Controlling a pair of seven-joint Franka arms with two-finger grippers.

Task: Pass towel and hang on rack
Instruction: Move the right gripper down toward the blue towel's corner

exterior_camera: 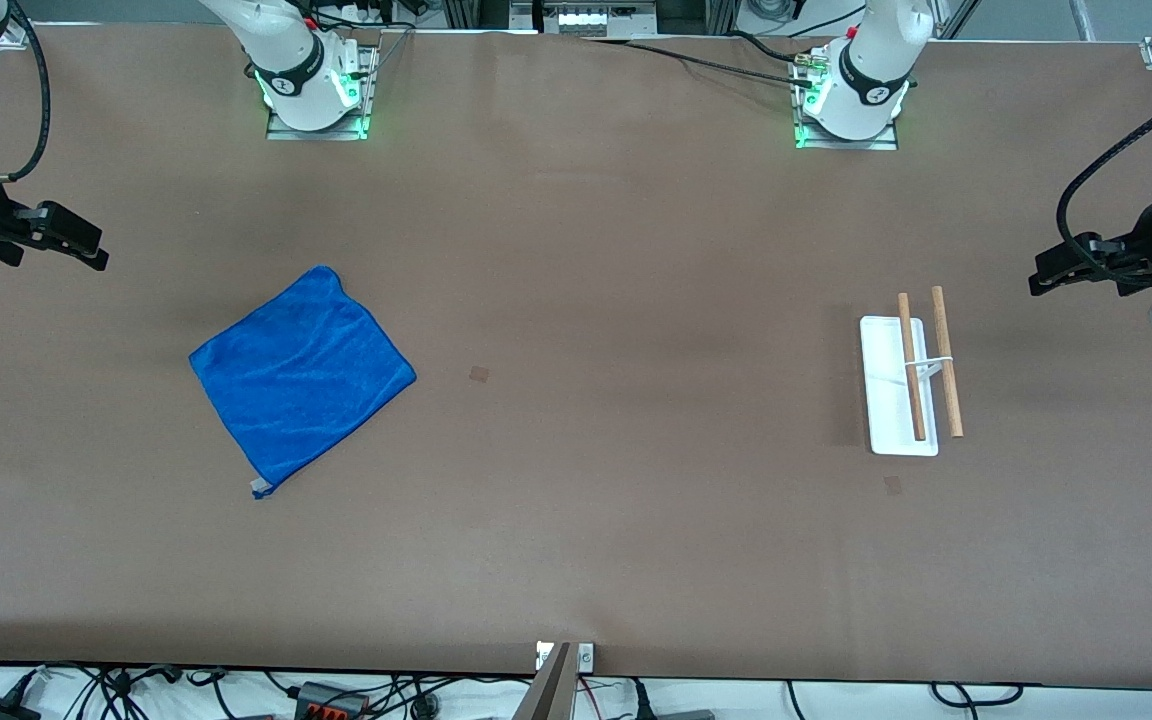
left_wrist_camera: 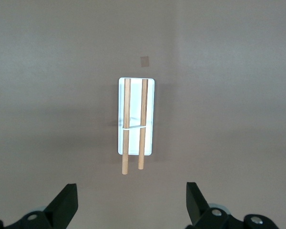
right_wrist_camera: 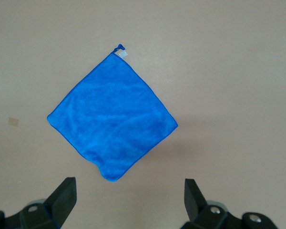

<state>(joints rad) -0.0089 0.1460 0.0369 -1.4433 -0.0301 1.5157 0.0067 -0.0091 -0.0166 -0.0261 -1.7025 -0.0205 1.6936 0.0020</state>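
Lying flat: towel (exterior_camera: pixel 301 375), apart from rack (exterior_camera: pixel 901 385) (2 dowels); both grippers' fingers (left_wrist_camera: pixel 66 202) (right_wrist_camera: pixel 64 195) spread, empty.

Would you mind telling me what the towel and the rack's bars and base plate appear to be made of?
The towel looks like soft microfibre cloth: bright blue, matte, with a fuzzy nap, faint ripples and a small grey tag at one corner. The rack's two bars look like unpainted light wood: tan, matte, thin round dowels. Its base plate is smooth, uniformly white and flat; plastic or painted metal, I cannot tell which.
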